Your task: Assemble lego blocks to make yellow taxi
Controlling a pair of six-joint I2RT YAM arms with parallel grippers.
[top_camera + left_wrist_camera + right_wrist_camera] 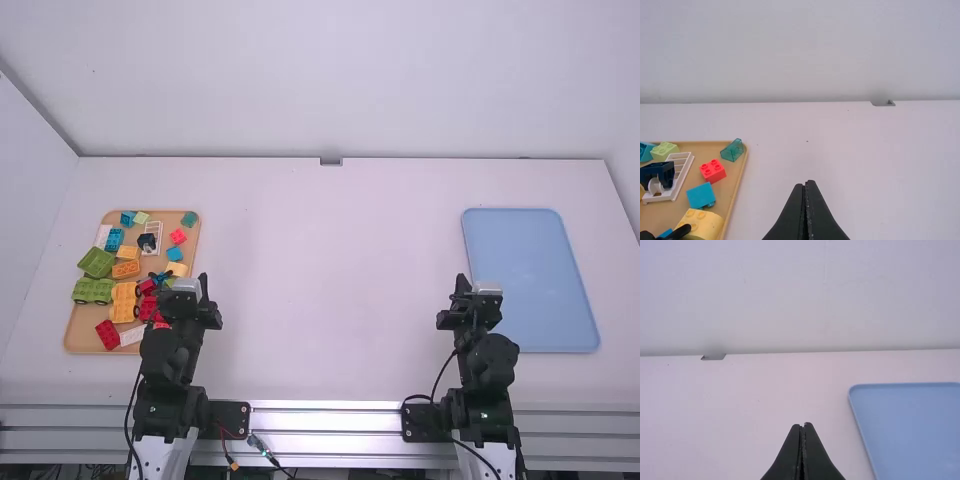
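Yellow blocks (123, 302): loose on the tan tray (80, 328), left of the worktop (330, 280)
Handling: probably light, stiff, slick; best pinched across flat sides, clear of studs
Tan tray also holds: red block (713, 171), green wheeled block (93, 290), white lattice piece (677, 170)
Blue tray (530, 270): right, low-rimmed
Left gripper (806, 183): jaws closed on nothing
Right gripper (802, 425): same

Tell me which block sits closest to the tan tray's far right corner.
The see-through teal block, right at that corner of the tray. The nearest red block lies farther in; the pale green block is well left.
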